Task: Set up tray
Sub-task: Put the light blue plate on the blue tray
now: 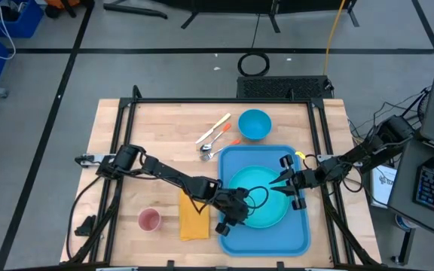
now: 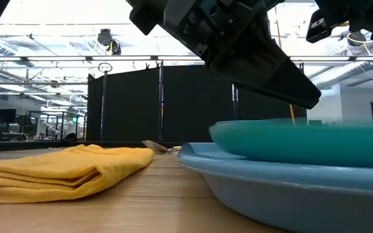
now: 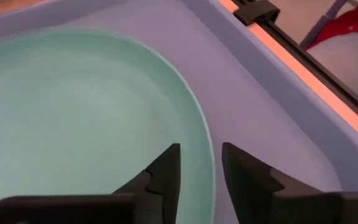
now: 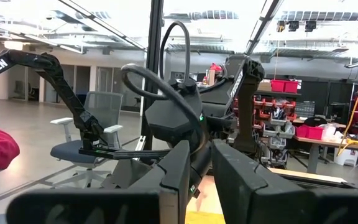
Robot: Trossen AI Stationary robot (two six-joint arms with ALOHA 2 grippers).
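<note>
Left gripper (image 1: 249,202) slightly parted over turquoise plate (image 1: 266,218), tray (image 1: 301,233) beneath

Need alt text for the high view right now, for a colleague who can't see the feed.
Both grippers meet over a turquoise plate on the blue tray: left gripper at its near-left edge, right gripper at its right. A yellow napkin and pink cup lie left; cutlery and blue bowl behind.

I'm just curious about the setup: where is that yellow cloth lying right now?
In the high view the yellow napkin lies flat on the wooden table, just left of the blue tray, with the pink cup on its other side.
</note>
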